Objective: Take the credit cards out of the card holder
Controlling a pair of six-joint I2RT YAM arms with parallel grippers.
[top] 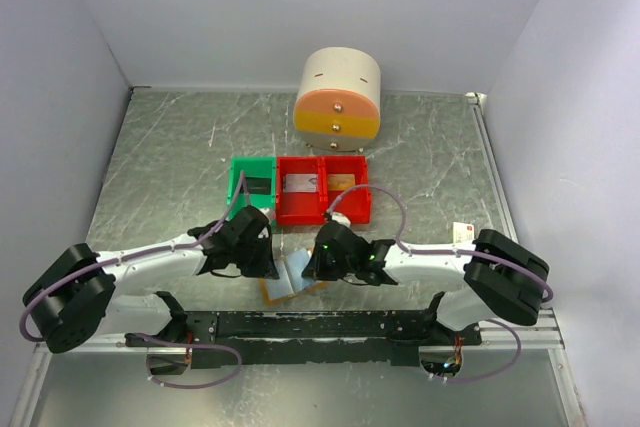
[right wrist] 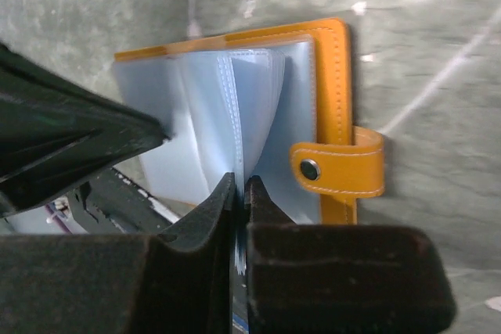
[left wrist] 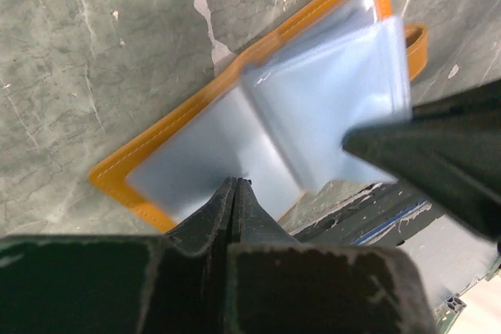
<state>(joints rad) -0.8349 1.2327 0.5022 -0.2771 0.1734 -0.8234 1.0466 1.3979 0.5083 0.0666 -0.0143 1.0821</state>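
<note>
- Lying open on the table (top: 180,147), near its front edge: card holder (left wrist: 203,154) — light, floppy, with slick pale-blue leaves; best taken by a leaf's free edge.
- Right gripper (right wrist: 239,181): closed, a leaf apparently pinched between its tips.
- Left gripper (left wrist: 236,185): closed at the holder's near side; any grip unclear.
- Credit cards (top: 300,184): two card-like shapes in the red bin (top: 300,217) — small, indistinct; pockets blurred, contents unreadable.

The card holder (right wrist: 333,76) is orange-tan with pale stitching, its pockets (right wrist: 203,107) translucent pale blue (snap stud (right wrist: 311,169) dark); the table (top: 170,147) is grey with white veins.
</note>
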